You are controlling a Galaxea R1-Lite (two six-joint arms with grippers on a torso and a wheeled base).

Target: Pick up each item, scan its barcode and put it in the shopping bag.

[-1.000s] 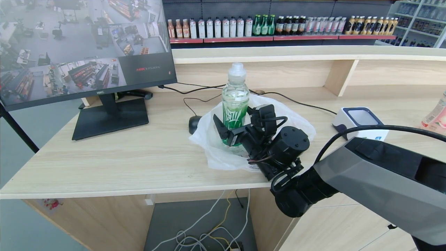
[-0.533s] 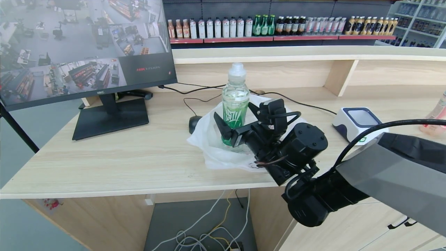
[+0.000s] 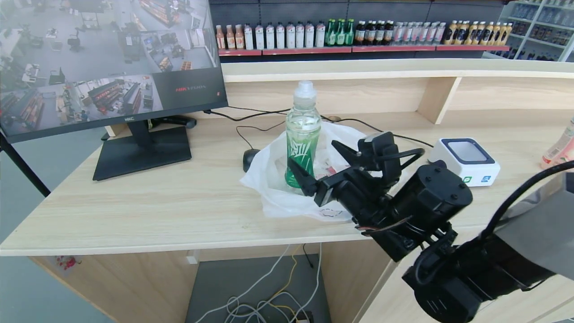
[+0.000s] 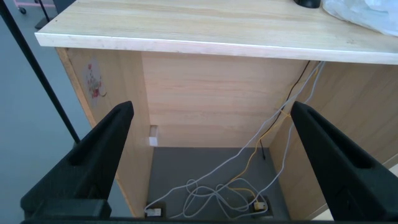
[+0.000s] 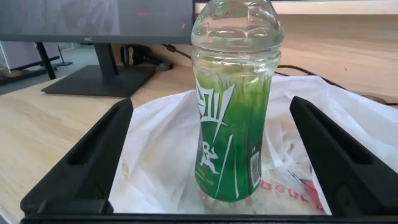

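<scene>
A clear bottle [image 3: 302,134] with a green label and white cap stands upright on the white plastic shopping bag [image 3: 278,197] in the middle of the counter. In the right wrist view the bottle [image 5: 233,106] stands on the bag [image 5: 161,149] just ahead of my open fingers. My right gripper [image 3: 325,168] is open, to the right of the bottle and slightly nearer, holding nothing. A white barcode scanner [image 3: 464,160] sits on the counter further right. My left gripper [image 4: 211,162] is open just above counter height, facing the counter's front panel [image 4: 211,93].
A monitor [image 3: 103,58] on a black stand fills the left back of the counter, with a black mouse [image 3: 250,160] and cables beside the bag. A pink bottle [image 3: 558,150] stands at the far right edge. A raised shelf runs along the back.
My right gripper has drawn back to the right, away from the bottle, staying open. The bottle stays upright on the bag.
</scene>
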